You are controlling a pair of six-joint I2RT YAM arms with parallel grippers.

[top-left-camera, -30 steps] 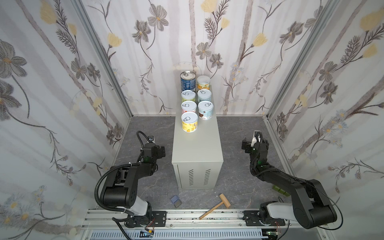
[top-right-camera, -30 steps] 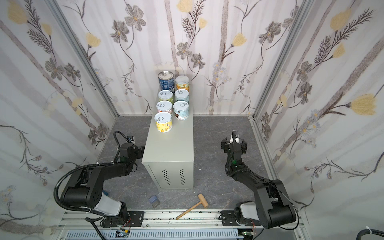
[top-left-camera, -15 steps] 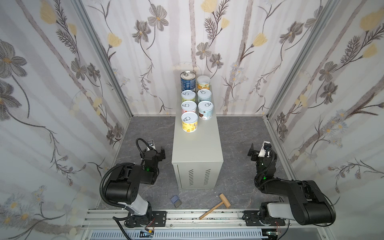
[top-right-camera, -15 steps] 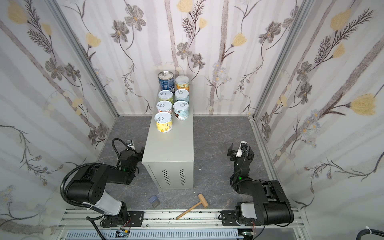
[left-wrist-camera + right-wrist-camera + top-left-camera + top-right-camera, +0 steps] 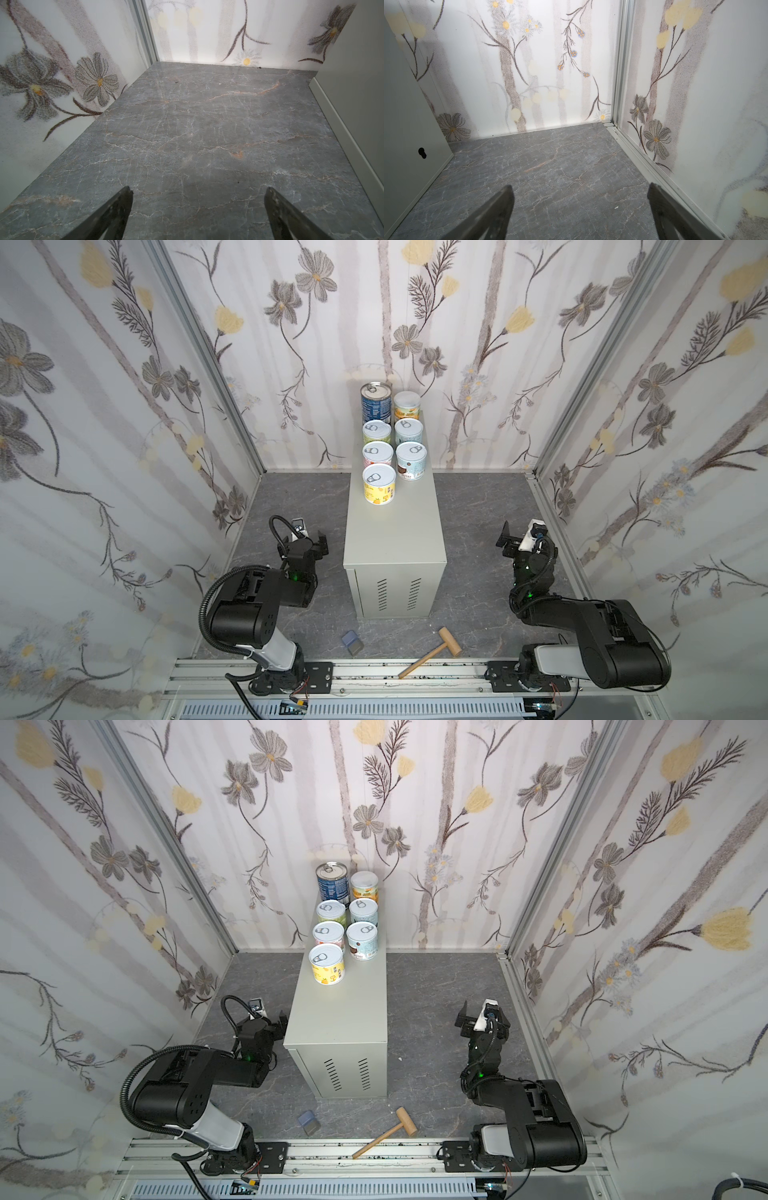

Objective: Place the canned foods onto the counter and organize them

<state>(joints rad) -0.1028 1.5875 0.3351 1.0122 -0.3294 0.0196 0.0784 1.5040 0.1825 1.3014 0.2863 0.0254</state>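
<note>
Top views both show seven cans [image 5: 410, 462] standing two abreast at the far end of the grey counter [image 5: 395, 531], against flowered walls [image 5: 291, 364]. Down by the marbled floor [image 5: 291, 497], left gripper [image 5: 198, 188] and right gripper [image 5: 580, 185] gape wide, empty, one either side.

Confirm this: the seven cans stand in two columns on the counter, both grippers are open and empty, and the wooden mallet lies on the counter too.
One slip: in both top views the wooden mallet lies on the floor in front of the counter, not on it. The rest holds: seven cans in two columns on top, left gripper and right gripper open and empty.
</note>
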